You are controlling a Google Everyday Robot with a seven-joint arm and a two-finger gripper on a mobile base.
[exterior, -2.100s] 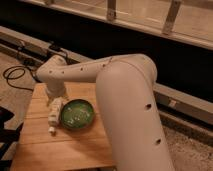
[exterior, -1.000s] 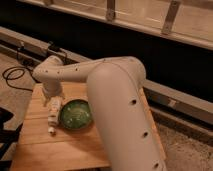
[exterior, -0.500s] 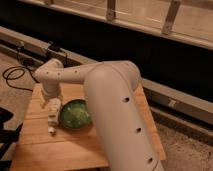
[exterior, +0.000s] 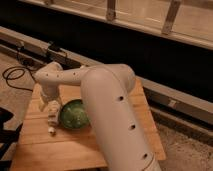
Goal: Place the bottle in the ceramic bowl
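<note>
The whitish bottle point(exterior: 51, 121) lies on the wooden table point(exterior: 45, 147) just left of the green ceramic bowl point(exterior: 74, 114), its small white cap point(exterior: 51, 131) pointing toward the table's front. My gripper point(exterior: 50, 106) hangs straight down over the bottle's upper end, still a little above it. It does not hold the bottle. The bowl looks empty, and its right side is hidden behind my big white arm point(exterior: 107, 110).
My arm reaches from the lower right across the table's middle and covers much of it. A dark cable point(exterior: 12, 77) lies on the floor at the left. A rail and a dark wall point(exterior: 150, 50) run behind the table.
My arm's large link has swung left and closer, covering more of the bowl. The gripper stays over the bottle's upper end. The bottle and bowl have not visibly moved.
</note>
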